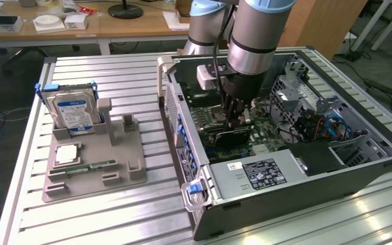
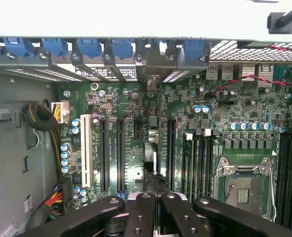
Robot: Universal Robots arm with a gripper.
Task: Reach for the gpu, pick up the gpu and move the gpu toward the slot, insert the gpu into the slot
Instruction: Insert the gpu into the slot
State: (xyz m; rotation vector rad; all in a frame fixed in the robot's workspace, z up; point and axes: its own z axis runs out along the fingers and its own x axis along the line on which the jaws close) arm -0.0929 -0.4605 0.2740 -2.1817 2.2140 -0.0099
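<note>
gpu (image 2: 153,148) sitting edge-on over motherboard (image 2: 235,113) slots inside case (image 1: 359,168) | gripper (image 2: 153,200) fingers pinching its top edge | light, stiff, fragile; gripping board edge, avoiding components

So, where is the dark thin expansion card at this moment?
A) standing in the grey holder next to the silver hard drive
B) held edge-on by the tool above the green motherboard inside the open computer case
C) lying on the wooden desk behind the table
B: in the exterior view the tool grips the dark thin expansion card over the green motherboard inside the open black computer case.
</note>
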